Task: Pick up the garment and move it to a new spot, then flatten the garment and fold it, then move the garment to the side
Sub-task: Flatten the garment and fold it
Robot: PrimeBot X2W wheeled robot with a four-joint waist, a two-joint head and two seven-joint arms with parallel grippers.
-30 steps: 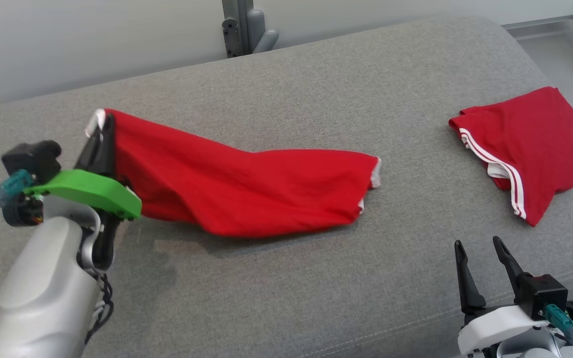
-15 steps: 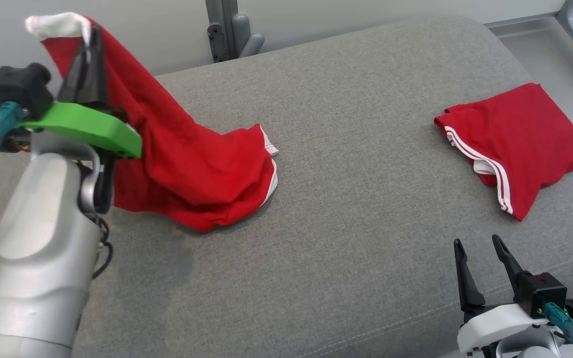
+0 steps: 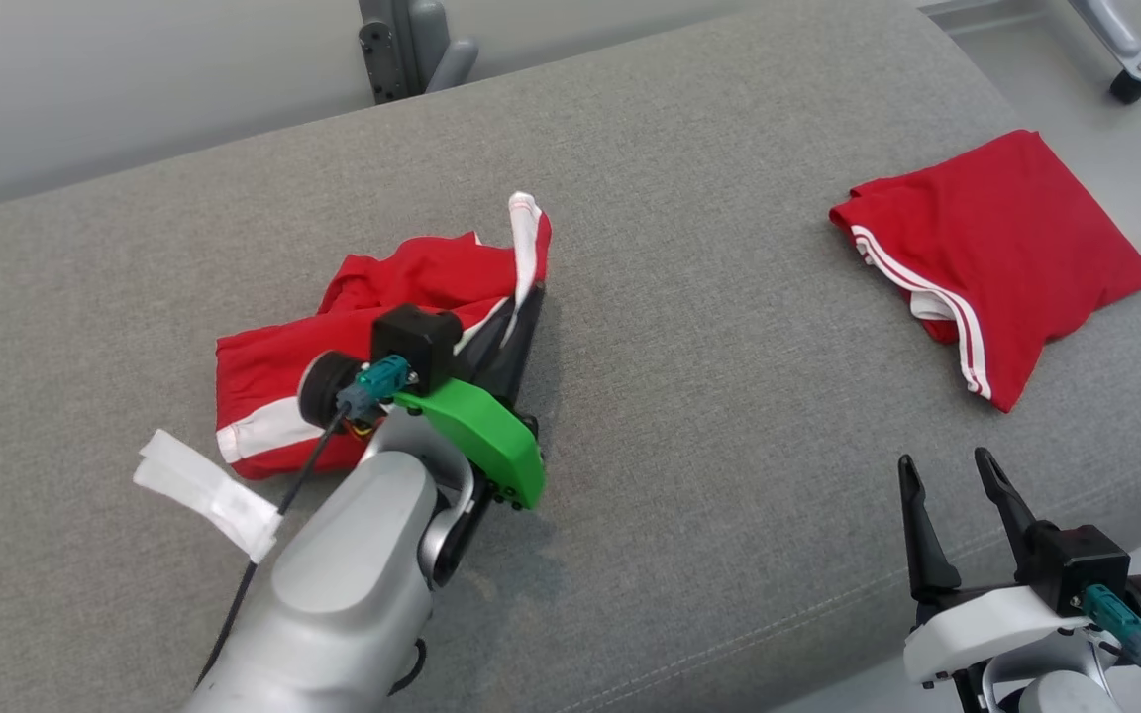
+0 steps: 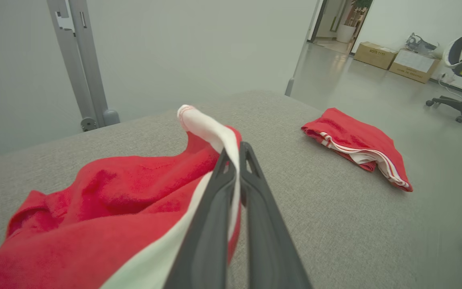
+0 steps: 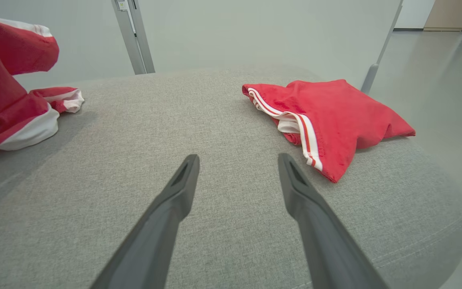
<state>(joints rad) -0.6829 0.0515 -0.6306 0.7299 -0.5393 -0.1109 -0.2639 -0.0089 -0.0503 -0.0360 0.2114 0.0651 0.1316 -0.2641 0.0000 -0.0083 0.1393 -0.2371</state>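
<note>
Left hand (image 4: 237,150) pinches the garment (image 3: 372,297) by its white hem (image 4: 205,124)
The rest lies bunched to its left on the cushion (image 3: 729,297); right hand (image 3: 942,460), spread wide and empty, sits well apart.

a folded red cloth (image 3: 1016,238) lies on the grey cushion (image 3: 729,416); cardboard boxes (image 4: 375,55) behind

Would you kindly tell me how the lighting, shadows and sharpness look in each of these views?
Head view: soft, even light, no glare, a faint shadow on the grey cushion under the arm of the left pincer. Left wrist view: the held garment blurs near the lens; the folded garment looks sharper. Right wrist view: wide-angle stretch makes the right pincer loom large and splayed.
</note>
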